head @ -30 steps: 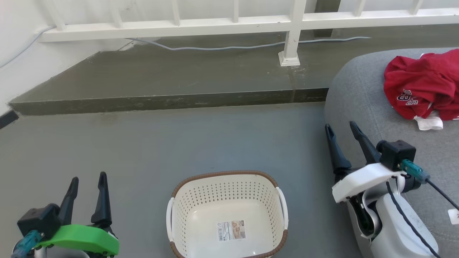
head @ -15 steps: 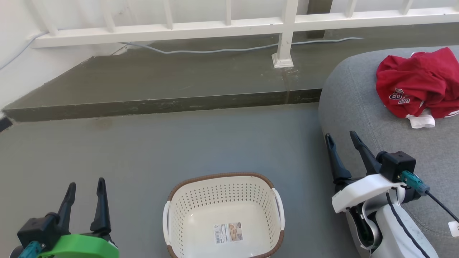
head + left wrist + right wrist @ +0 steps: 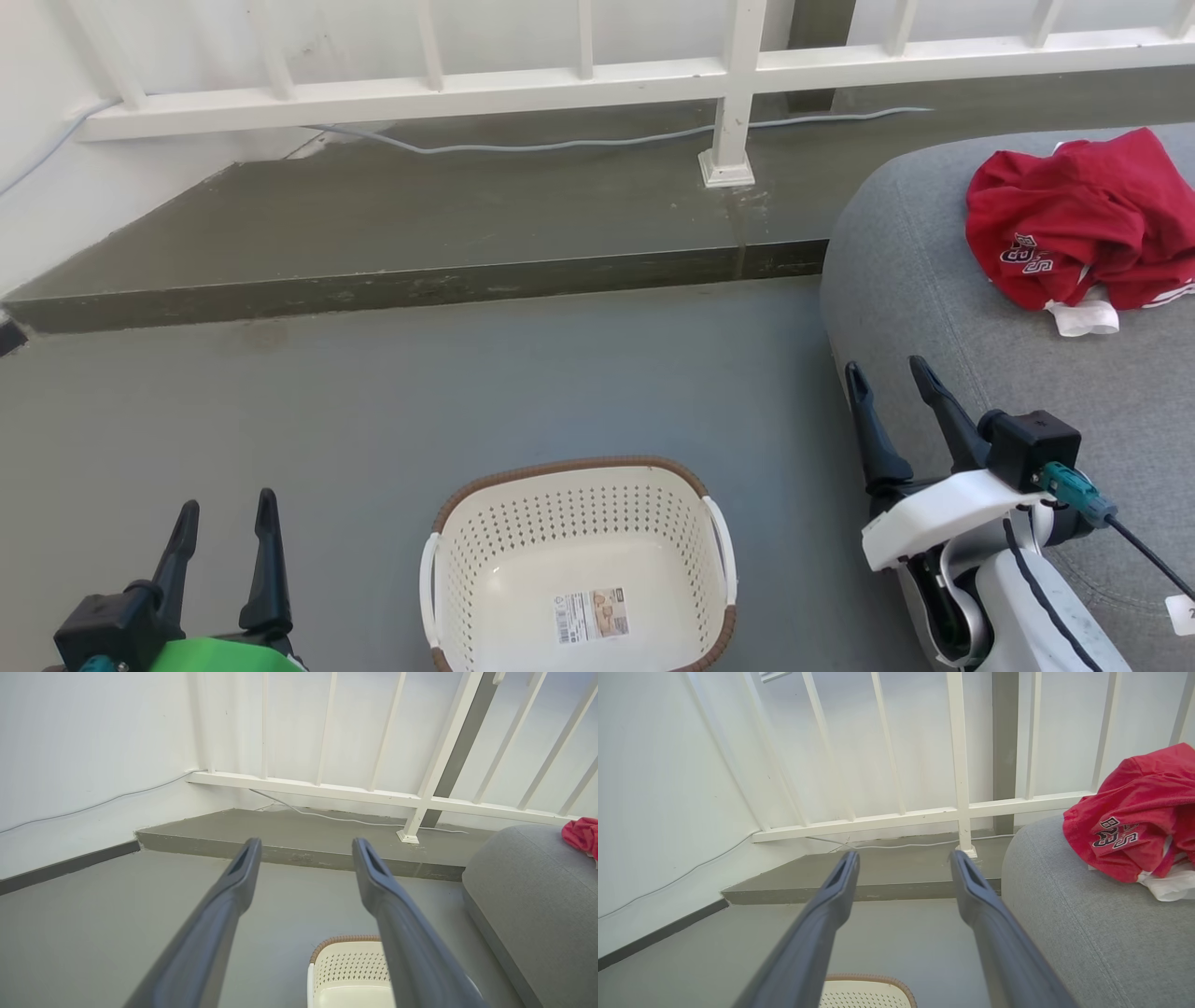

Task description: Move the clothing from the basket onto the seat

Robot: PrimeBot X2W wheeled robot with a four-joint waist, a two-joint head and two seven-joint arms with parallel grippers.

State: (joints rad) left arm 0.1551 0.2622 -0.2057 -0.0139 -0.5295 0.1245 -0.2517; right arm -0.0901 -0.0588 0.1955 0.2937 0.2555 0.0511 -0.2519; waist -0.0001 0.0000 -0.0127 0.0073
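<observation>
The red clothing (image 3: 1074,224) with white lettering lies bunched on the grey seat (image 3: 943,308) at the right, also seen in the right wrist view as clothing (image 3: 1134,816) on the seat (image 3: 1064,924). The white basket (image 3: 448,579) with a brown rim stands on the floor at bottom centre, holding nothing but a label sticker. My left gripper (image 3: 227,511) is open at the lower left, left of the basket. My right gripper (image 3: 887,371) is open beside the seat's left edge, below the clothing. Both hold nothing.
A raised concrete step (image 3: 420,280) crosses the floor behind the basket. A white railing (image 3: 560,84) with a post (image 3: 728,140) stands on it, and a pale cable (image 3: 560,145) runs along its base. A white wall (image 3: 70,765) is at the left.
The camera has tipped, so the whole picture shifted: the basket and both grippers sit lower and the clothing further left. Both grippers stay open, with nothing picked up.
</observation>
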